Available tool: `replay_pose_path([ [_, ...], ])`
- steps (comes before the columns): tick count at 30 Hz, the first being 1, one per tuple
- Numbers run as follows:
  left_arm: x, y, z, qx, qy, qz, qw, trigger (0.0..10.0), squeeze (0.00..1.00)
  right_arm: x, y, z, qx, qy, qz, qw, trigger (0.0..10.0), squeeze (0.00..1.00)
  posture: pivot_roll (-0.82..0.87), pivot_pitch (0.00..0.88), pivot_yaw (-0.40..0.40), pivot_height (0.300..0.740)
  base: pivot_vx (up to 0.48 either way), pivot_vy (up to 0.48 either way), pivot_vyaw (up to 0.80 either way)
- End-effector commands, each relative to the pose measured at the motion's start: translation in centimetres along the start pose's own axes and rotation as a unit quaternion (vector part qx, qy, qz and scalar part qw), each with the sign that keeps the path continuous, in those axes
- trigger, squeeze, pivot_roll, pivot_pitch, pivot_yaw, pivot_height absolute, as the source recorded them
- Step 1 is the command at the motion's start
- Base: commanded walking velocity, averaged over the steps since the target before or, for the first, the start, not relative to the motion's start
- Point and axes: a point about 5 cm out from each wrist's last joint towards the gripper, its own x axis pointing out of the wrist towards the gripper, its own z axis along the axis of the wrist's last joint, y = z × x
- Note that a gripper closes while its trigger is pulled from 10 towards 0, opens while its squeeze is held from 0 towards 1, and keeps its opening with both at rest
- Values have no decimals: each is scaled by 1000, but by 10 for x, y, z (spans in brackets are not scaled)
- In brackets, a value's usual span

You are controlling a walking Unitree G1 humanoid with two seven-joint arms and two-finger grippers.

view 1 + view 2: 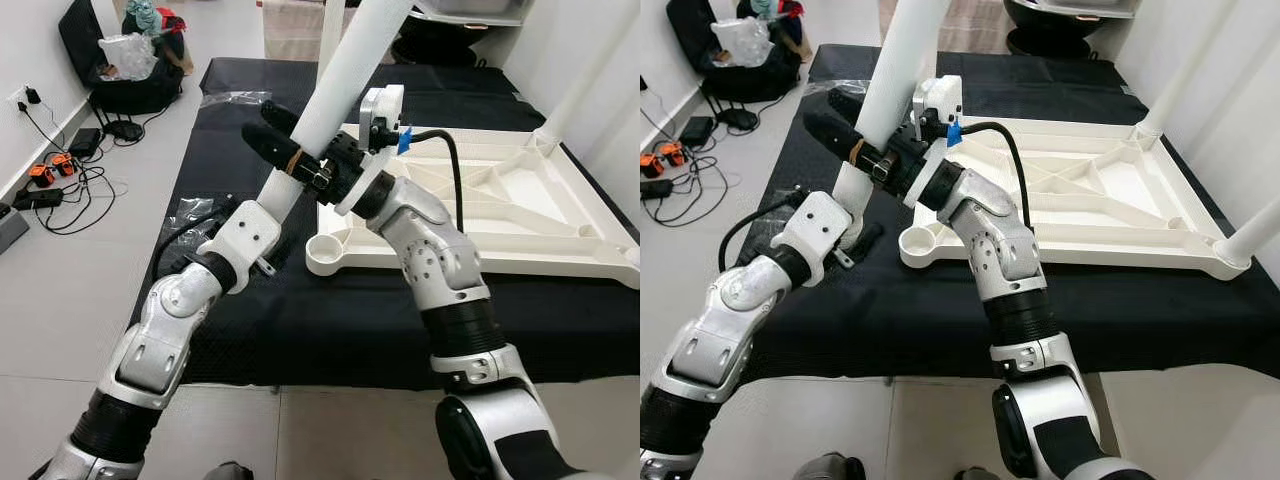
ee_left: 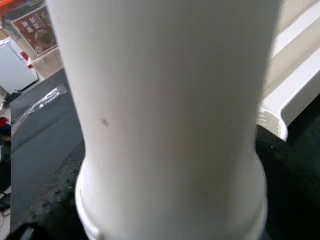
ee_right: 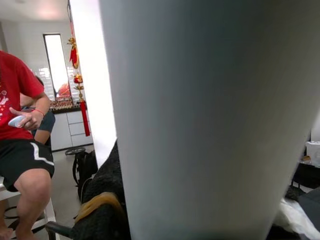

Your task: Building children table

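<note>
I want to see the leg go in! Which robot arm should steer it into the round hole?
Probably the right. Its tool holds the long white plastic leg higher up, clear of the end that goes into the round corner socket of the white tabletop. The left tool grips near the lower end.

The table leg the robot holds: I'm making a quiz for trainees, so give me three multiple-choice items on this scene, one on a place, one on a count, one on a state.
1. Where does the upturned white tabletop lie?
A. on the black mat
B. on the bare floor
C. on a chair

2. How many empty round leg sockets show at the tabletop's near corner?
A. none
B. one
C. three

3. How is the white table leg held?
A. lying flat on the mat
B. tilted, gripped by both tools
C. upright in a socket

Answers: 1 A, the black mat spreads under it. 2 B, one empty socket faces up there. 3 B, the left tool and right tool clasp the slanted leg.
</note>
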Motion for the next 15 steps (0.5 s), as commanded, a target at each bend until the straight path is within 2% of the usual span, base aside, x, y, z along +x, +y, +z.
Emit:
replay_pose_path([
  [1, -2, -6, 2, -2, -8, -12, 1000, 10000, 1000, 5, 1, 6, -18, -7, 4, 1000, 0, 0, 65, 93, -73, 740, 0, 0, 0],
  [3, -6, -3, -4, 1, 11, 5, 1000, 10000, 1000, 5, -4, 10, -31, -9, -2, 999, 0, 0, 64, 90, -76, 740, 0, 0, 0],
  [5, -6, -3, -4, 1, 11, 5, 1000, 10000, 1000, 5, -4, 10, -31, -9, -2, 999, 0, 0, 64, 90, -76, 740, 0, 0, 0],
  [6, -14, 4, -12, 9, 36, 39, 999, 10000, 0, 2, -14, 16, -52, -9, -17, 998, 0, 0, 69, 92, -80, 740, 0, 0, 0],
  [7, -14, 4, -12, 9, 36, 39, 999, 10000, 0, 2, -14, 16, -52, -9, -17, 998, 0, 0, 69, 92, -80, 740, 0, 0, 0],
  [9, -24, 10, -19, 11, 55, 71, 996, 10000, 0, -1, -26, 21, -75, -3, -37, 996, 0, 0, 71, 93, -81, 740, 0, 0, 0],
  [12, -27, 11, -21, 7, 62, 82, 995, 10000, 0, -3, -31, 22, -84, 0, -45, 995, 0, 0, 71, 93, -81, 740, 0, 0, 0],
  [15, -41, -3, -21, -43, 67, 80, 994, 10000, 0, -8, -47, 26, -99, 15, -58, 993, 0, 0, 82, 108, -88, 740, 0, 0, 0],
])
